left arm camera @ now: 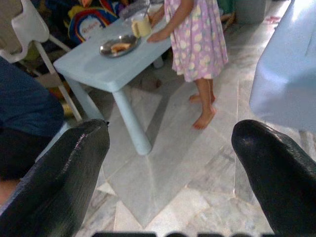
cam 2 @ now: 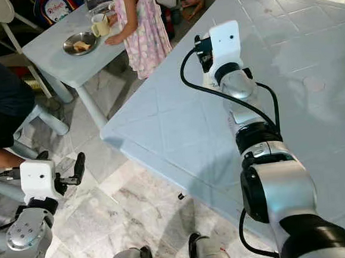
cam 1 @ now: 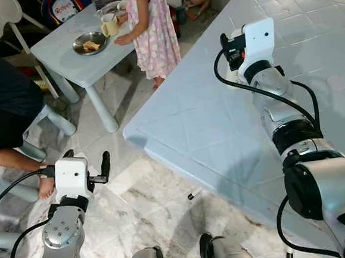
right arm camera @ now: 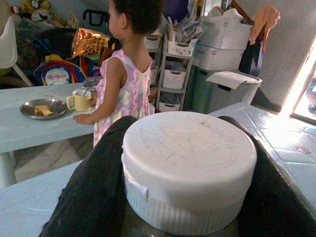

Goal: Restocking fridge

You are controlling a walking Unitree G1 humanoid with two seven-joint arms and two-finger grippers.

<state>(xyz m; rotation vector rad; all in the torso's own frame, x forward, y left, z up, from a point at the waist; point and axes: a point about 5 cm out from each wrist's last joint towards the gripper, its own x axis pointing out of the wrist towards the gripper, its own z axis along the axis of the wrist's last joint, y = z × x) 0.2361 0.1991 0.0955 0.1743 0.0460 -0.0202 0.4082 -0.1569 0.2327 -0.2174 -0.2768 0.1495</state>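
Note:
A jar with a wide white screw lid (right arm camera: 187, 158) sits between the two black fingers (right arm camera: 94, 187) of my right gripper (cam 1: 231, 45), which is shut on it. That arm reaches out over the big pale blue table (cam 1: 207, 120), holding the jar above its far part. The jar's body is hidden below the lid. My left gripper (cam 1: 88, 162) hangs low over the marble floor at the left. It is open, with nothing between its fingers (left arm camera: 64, 173).
A child in a pink dotted dress (cam 1: 152, 29) stands at a small blue table (cam 1: 71, 62) holding a metal plate (cam 1: 90, 43) and a yellow cup (cam 1: 109, 25). A person in a dark shirt (cam 1: 3, 100) sits at far left. Shelves and bins (right arm camera: 177, 64) line the back wall.

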